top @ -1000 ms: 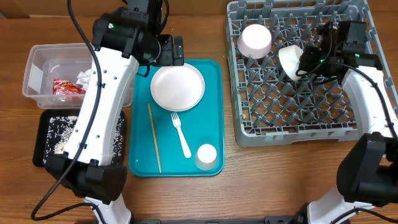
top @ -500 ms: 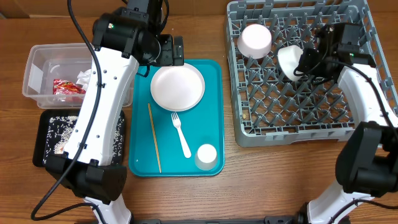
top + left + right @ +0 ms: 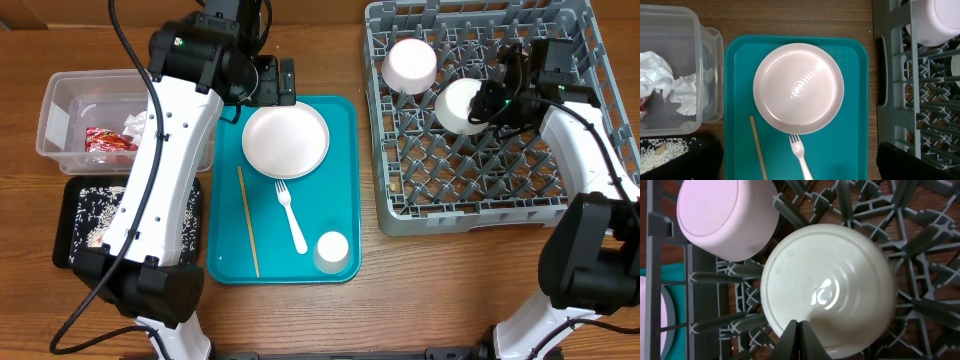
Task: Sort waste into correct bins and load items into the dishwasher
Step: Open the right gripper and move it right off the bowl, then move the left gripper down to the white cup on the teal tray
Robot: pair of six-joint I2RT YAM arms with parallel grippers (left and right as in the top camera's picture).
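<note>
**Right gripper** (image 3: 799, 330): fingers pressed together, tips lying over the near edge of a white bowl (image 3: 460, 105). I see nothing caught between them.

**That bowl:** bottom-up among the pegs in the grey dish rack (image 3: 480, 205), far half.

**Second bowl** (image 3: 411, 64): also inverted, just beside the first, at the rack's far-left corner. I find nothing else in the rack.

**Left gripper** (image 3: 797, 150): fingers spread wide and holding nothing, poised above the round plate (image 3: 285, 140).

**Teal tray** (image 3: 340, 180): carries the plate at its far end, the white fork (image 3: 291, 217) just beside the plate's near edge, the small cup (image 3: 332, 250) at the near-right corner, and the thin wooden stick (image 3: 247, 222) along the left side.

**Clear tub** (image 3: 60, 100): holds the red wrapper (image 3: 108, 140) and crumpled napkins (image 3: 665, 80).

**Black tray** (image 3: 75, 190): holds scattered grains (image 3: 100, 205); my left arm hides part of it. I see no carrot anywhere.

**Progress, my estimate:** past halfway.
- Done: both bowls are racked, and the waste is binned apart from the stick.
- Left: the plate, fork and cup go to the rack, and the stick goes to a bin.
</note>
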